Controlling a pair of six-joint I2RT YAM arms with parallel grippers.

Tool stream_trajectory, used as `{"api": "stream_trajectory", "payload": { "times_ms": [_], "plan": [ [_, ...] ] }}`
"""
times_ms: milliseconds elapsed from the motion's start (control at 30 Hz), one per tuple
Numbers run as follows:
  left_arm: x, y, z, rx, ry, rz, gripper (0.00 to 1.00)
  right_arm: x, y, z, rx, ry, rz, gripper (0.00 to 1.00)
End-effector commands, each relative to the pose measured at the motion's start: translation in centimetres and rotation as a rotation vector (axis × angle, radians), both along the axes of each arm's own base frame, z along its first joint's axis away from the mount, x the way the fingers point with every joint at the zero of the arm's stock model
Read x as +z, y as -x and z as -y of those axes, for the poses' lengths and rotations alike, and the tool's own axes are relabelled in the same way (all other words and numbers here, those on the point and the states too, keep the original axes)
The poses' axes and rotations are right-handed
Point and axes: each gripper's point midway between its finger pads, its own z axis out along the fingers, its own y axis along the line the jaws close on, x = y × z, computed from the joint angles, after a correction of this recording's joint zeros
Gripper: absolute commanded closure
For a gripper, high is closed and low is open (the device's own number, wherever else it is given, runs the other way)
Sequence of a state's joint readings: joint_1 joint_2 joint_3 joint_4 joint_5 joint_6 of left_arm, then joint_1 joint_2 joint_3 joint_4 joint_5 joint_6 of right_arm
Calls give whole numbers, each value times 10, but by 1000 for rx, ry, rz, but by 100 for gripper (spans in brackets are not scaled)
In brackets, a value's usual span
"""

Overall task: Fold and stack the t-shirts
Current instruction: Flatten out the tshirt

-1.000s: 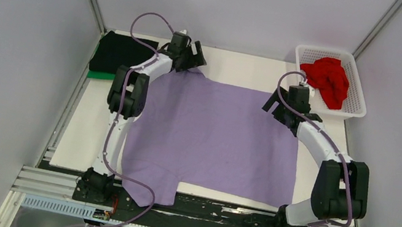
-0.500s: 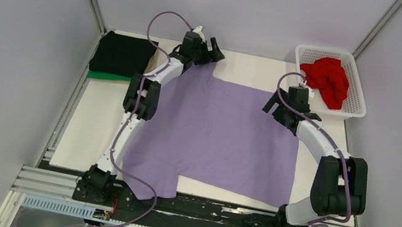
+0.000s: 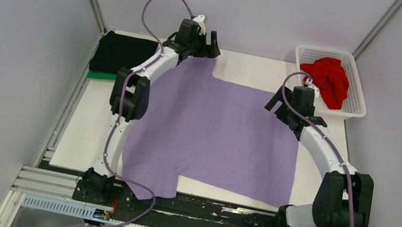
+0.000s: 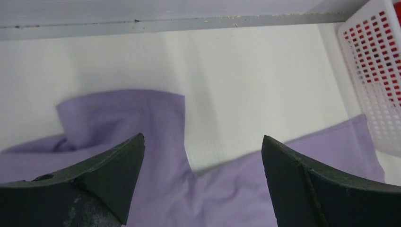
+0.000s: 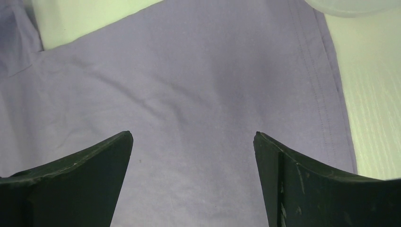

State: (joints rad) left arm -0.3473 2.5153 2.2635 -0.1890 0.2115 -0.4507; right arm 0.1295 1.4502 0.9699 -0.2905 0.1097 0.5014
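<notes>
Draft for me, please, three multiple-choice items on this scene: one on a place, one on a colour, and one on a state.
1. Where is the red t-shirt?
A. In the white basket
B. Under the left arm
C. Hanging off the near edge

2. What colour is the spread-out t-shirt on the table?
A. Green
B. Lavender
C. Black

3. How do the left tool and the right tool stand?
A. Both open, holding nothing
B. Both shut on cloth
C. One open, one shut

Answers:
1. A, as the red cloth lies bunched inside the basket at the far right corner.
2. B, as the cloth covering the middle of the table is light purple.
3. A, as each wrist view shows the fingers wide apart with nothing between them.
</notes>
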Motion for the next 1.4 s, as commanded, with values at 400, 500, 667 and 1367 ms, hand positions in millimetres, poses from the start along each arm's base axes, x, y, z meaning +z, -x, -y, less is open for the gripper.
{"api": "stream_trajectory", "payload": {
  "times_ms": [400,500,667,1367],
  "plan": [
    [15,225,-94,130,-94,-227,0,-21,68,-9,12,-107,-73,0],
    [-11,234,-108,175,-147,-280,0,-31,64,-8,15,-97,-104,0],
    [-31,215,-117,249,-202,-302,0,-44,40,0,2,-21,-147,0],
    [-111,128,-173,456,-185,-545,0,-95,-76,15,7,23,-261,0]
  ]
}}
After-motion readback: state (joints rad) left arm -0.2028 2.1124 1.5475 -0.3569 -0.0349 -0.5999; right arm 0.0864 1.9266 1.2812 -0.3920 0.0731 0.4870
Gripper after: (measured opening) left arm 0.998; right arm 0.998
